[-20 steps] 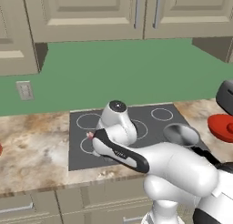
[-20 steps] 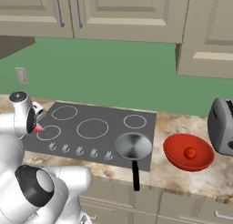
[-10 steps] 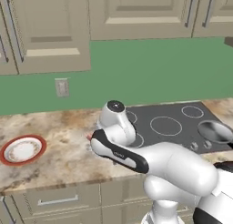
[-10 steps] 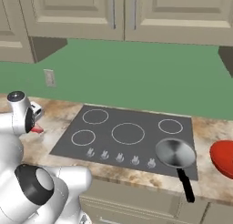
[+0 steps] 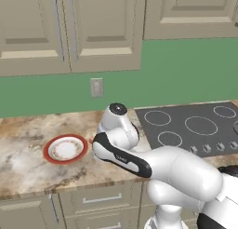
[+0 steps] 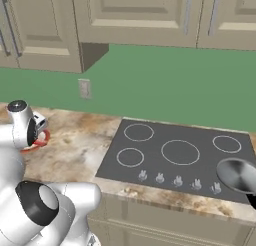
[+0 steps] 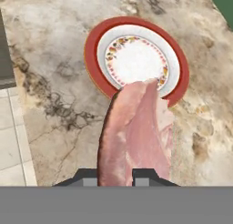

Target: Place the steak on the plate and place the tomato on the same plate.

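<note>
Hand view first: you get the pincer (image 7: 116,175) at the bottom centre, its two dark tips pinching the steak (image 7: 136,132), which hangs up the frame from them. The steak's far end overlaps the near rim of the plate (image 7: 93,41), upper centre; the plate's white middle has a ring of small coloured flecks, and no writing can be read there. You can't tell from this view how high the steak is above the plate. Marbled desk (image 7: 54,109) lies all around, with pale floor tiles at the left edge.

Left base view gives you what the hand view doesn't: the arm rises from the lower right, folds over and reaches left, the wrist bent down just right of the plate (image 5: 66,149) at centre left. There's small pale lettering on the dark forearm band, too small to read. The cooktop (image 5: 195,125) is to the right, a wall outlet (image 5: 96,87) behind.

Right base view: the arm stands at the left edge, a sliver of red plate rim (image 6: 41,140) beside the wrist. The grey pan (image 6: 237,175) sits at the right edge.
</note>
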Controlling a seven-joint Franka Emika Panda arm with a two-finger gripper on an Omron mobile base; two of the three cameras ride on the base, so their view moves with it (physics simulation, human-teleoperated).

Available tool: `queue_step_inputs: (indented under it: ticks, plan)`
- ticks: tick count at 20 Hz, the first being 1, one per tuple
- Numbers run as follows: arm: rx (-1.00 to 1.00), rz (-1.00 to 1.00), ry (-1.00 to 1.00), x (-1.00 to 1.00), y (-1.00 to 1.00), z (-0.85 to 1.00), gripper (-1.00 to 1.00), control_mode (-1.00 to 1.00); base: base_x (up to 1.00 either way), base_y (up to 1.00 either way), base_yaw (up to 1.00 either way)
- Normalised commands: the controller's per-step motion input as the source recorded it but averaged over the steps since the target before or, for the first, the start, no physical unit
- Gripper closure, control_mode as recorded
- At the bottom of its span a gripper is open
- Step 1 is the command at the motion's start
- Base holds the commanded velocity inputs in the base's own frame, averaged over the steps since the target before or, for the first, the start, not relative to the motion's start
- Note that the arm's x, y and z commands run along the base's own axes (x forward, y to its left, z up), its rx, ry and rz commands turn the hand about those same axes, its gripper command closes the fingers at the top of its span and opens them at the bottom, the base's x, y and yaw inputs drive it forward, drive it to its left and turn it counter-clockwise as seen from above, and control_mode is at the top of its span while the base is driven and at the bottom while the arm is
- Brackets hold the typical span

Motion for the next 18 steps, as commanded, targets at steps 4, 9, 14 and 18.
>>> queue_step_inputs:
  ticks: [4, 9, 14, 18]
  plan:
    - [0.00, 0.00, 0.00, 0.00, 0.00, 0.00, 1.00, 1.00, 0.00, 0.56, 0.00]
    - [-0.02, 0.00, 0.00, 0.03, 0.04, -0.01, 1.00, -1.00, 0.04, 0.20, 0.00]
    - [0.00, 0.00, 0.00, 0.40, 0.21, -0.08, 1.00, -1.00, 0.00, 0.00, 0.00]
    - [-0.02, 0.00, 0.00, 0.58, 0.30, -0.21, 1.00, -1.00, 0.00, 0.00, 0.00]
